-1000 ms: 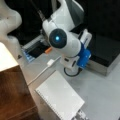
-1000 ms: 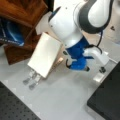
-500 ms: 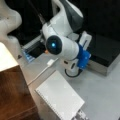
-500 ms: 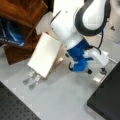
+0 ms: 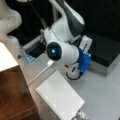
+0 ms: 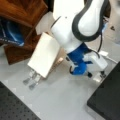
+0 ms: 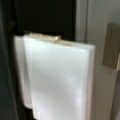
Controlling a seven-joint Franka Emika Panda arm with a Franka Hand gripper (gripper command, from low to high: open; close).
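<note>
End effector low beside flat white rectangular box on table

A wooden shelf stands across the table from a black box.

The white arm bends low, wrist down; its pincer sits near the tabletop.

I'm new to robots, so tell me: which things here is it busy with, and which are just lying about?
Busy with: tool, low over the table; white slab beside it.
Lying about: wooden cabinet; black block; white cable.
</note>
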